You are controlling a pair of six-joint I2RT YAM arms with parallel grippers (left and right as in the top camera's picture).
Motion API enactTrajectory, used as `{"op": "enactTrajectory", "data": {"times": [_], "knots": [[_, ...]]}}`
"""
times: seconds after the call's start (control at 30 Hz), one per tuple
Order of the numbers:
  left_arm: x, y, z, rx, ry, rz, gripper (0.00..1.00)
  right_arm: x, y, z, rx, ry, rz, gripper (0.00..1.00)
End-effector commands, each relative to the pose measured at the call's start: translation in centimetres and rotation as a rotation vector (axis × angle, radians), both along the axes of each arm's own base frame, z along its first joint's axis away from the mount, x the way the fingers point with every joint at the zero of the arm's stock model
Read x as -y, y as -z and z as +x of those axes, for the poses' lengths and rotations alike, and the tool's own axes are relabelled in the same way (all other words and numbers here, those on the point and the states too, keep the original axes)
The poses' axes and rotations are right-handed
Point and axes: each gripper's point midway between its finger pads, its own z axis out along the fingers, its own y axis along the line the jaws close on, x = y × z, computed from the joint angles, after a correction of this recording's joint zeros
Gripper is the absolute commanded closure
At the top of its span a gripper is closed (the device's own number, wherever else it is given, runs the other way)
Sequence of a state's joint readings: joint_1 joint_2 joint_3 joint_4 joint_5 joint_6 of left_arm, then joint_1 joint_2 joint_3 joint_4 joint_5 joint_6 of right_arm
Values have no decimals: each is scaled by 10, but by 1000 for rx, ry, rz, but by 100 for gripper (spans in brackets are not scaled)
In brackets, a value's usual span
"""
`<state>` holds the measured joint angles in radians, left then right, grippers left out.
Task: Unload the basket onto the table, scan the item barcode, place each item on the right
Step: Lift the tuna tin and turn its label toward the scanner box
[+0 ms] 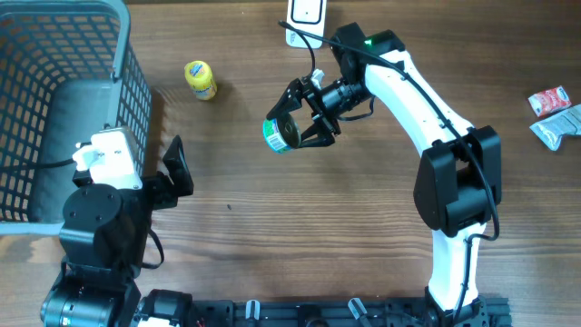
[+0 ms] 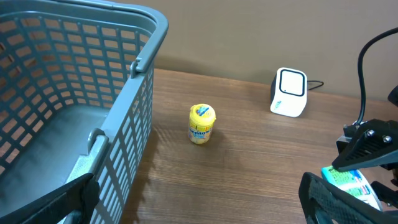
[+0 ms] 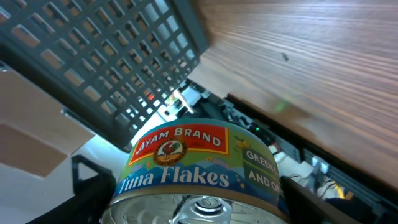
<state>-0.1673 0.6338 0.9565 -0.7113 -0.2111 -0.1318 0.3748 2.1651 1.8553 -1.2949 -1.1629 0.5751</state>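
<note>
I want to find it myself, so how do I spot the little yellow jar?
Start at the big grey basket on the left of the wooden table. Just right of it the jar stands alone, before the white scanner. It is the only all-yellow thing, and nothing holds it, unlike the can in the right gripper.

It looked like a mock shop checkout on a wooden table (image 1: 300,227): a grey shopping basket (image 1: 136,95) at the left edge, a white barcode scanner (image 1: 306,20) at the far edge, and a yellow jar (image 1: 201,80) and foil packets (image 1: 554,113) as groceries.
</note>
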Motion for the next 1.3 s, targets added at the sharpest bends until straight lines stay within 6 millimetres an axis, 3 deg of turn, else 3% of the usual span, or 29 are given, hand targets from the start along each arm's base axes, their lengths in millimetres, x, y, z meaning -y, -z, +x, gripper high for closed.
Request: {"op": "enactTrajectory", "data": {"times": [0.0, 0.97, 1.17, 1.27], "knots": [[0, -3, -1, 3, 4, 10, 0, -7, -31, 2, -1, 14, 127, 68], [-1, 3, -4, -23, -3, -3, 0, -13, -42, 10, 2, 26, 191, 66], [-1, 4, -5, -30, -3, -2, 0, 8, 1, 30, 203, 31, -25, 66], [-1, 4, -5, -29, -3, -2, 0, 9, 4, 43, 331, 11, -14, 67]]}}
